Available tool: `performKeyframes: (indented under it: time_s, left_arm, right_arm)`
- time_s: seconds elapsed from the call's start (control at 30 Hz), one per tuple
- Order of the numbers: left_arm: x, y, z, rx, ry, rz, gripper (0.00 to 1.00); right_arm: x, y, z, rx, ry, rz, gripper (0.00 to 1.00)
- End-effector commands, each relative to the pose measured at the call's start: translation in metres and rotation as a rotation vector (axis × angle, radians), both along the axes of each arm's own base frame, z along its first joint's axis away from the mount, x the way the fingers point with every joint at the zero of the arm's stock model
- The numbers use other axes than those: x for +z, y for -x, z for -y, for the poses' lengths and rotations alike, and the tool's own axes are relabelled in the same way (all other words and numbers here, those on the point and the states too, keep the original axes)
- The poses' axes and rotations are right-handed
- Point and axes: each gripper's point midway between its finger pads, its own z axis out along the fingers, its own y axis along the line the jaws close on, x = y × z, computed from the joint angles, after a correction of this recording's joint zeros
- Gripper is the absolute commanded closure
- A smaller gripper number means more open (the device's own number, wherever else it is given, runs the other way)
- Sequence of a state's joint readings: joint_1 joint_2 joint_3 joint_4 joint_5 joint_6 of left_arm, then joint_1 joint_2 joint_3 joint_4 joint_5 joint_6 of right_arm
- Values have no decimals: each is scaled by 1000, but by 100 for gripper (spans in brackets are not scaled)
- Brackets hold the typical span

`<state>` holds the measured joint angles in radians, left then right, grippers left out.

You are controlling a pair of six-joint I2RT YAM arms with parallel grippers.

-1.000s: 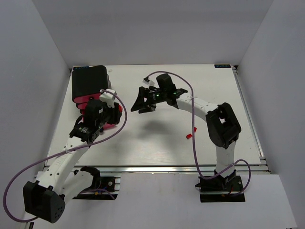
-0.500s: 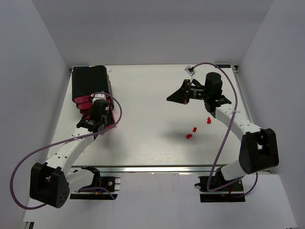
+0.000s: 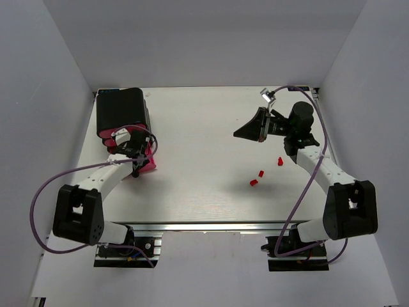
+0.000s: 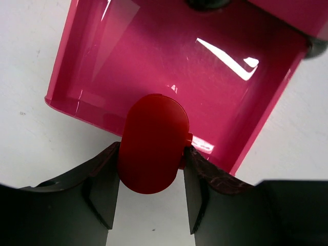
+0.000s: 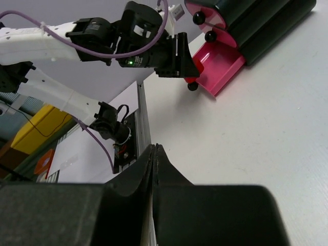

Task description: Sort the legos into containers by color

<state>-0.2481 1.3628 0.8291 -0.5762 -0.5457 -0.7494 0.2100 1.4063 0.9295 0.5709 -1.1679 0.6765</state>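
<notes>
Holding a glossy red lego (image 4: pixel 152 151) over the open drawer (image 4: pixel 102 56).
Pinched between the left fingers (image 4: pixel 110 171), round-ended, at the magenta front edge; right fingers (image 5: pixel 154 159) pressed together empty above the bench (image 3: pixel 204 128), near three loose legos (image 3: pixel 261 173).

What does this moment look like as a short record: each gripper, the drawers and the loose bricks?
left gripper: closed on a red lego piece, at the near wall of the open drawer
right gripper: shut, empty, in the air above the table
drawers: the lowest pink one is pulled out of the black housing; the two above look pushed in
open drawer's contents: no bricks in the part shown
loose bricks: three red ones on the table by the right arm
</notes>
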Motion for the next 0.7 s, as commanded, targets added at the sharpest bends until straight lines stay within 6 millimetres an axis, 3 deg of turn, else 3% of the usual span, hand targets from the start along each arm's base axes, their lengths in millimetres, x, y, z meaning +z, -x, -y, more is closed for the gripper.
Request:
performKeyframes:
  time_s: [0.0, 0.17, 0.27, 0.47, 0.67]
  left_arm:
    - [23, -16, -5, 141, 46, 103, 100]
    - [41, -30, -8, 187, 94, 186, 100]
    - [40, -34, -13, 227, 107, 189, 100]
    - [25, -38, -21, 328, 163, 161, 100]
    - [15, -48, -18, 356, 239, 165, 99]
  right_arm:
    - [21, 9, 8, 13, -30, 113, 100]
    - [15, 6, 20, -1, -42, 83, 99]
    - [14, 5, 25, -3, -60, 67, 98]
    - [17, 5, 35, -7, -80, 63, 81]
    - [21, 4, 44, -25, -92, 65, 77]
